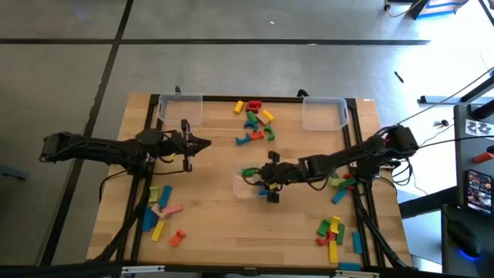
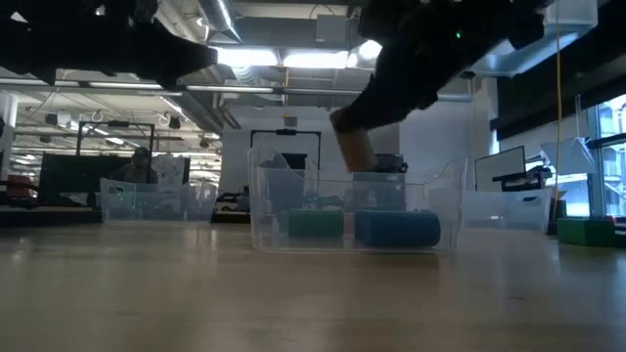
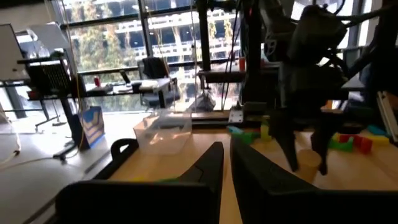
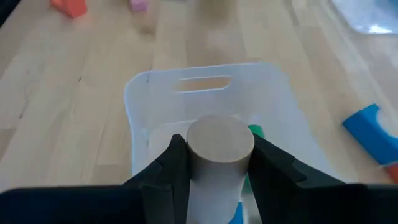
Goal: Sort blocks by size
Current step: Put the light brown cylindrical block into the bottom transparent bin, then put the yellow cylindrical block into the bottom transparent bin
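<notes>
Over worktop centre: we see the right gripper (image 4: 214,171) above a clear bin (image 1: 248,185), jaws part-way closed on a plain wood cylinder (image 4: 219,155), held upright over the bin.
Bin contents: we see a green block (image 2: 315,225) and a blue block (image 2: 396,230) inside.
Left gripper (image 1: 202,144): near the left edge, jaws fully closed, empty, raised above the worktop (image 1: 208,224).
Loose blocks: we count four groups: far edge middle (image 1: 255,122), near-left corner (image 1: 160,212), near-right corner (image 1: 336,233), right edge (image 1: 341,185).
Other bins: two clear ones at the far edge, left (image 1: 179,108) and right (image 1: 324,113).
</notes>
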Robot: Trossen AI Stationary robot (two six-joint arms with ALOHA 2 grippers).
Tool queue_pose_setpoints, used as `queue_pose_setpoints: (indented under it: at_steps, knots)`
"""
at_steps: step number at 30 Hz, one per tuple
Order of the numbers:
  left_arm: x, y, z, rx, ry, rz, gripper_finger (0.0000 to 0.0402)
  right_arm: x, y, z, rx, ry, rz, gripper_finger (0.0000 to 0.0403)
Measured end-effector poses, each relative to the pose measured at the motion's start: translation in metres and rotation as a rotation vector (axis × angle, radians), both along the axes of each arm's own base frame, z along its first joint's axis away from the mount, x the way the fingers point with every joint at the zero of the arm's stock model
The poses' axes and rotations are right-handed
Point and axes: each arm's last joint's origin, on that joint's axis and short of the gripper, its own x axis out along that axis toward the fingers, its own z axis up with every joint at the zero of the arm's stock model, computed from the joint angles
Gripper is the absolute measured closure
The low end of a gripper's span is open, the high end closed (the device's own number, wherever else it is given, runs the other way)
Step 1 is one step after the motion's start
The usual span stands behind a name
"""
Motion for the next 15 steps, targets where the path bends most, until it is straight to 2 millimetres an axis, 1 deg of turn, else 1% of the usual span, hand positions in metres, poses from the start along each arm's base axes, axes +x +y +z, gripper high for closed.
queue_pose_setpoints:
  at_steps: [4,6,8,12,15]
  knots:
    - [0.006,0.002,-0.007,-0.001,0.055,0.037,0.0377,0.005,0.000,-0.009,-0.006,-0.004,-0.010,0.0270]
    - [0.009,0.003,-0.009,-0.004,0.073,0.060,0.0377,0.008,-0.001,-0.011,-0.006,-0.012,-0.015,0.0261]
    - [0.012,0.003,-0.009,-0.005,0.086,0.068,0.0377,0.009,-0.004,-0.012,-0.006,-0.015,-0.024,0.0243]
    - [0.019,0.004,-0.011,-0.016,0.117,0.082,0.0377,0.011,-0.012,-0.012,-0.016,-0.005,-0.017,0.0190]
    - [0.025,0.006,-0.016,-0.033,0.148,0.101,0.0377,0.006,-0.015,-0.010,-0.048,0.028,0.006,0.0158]
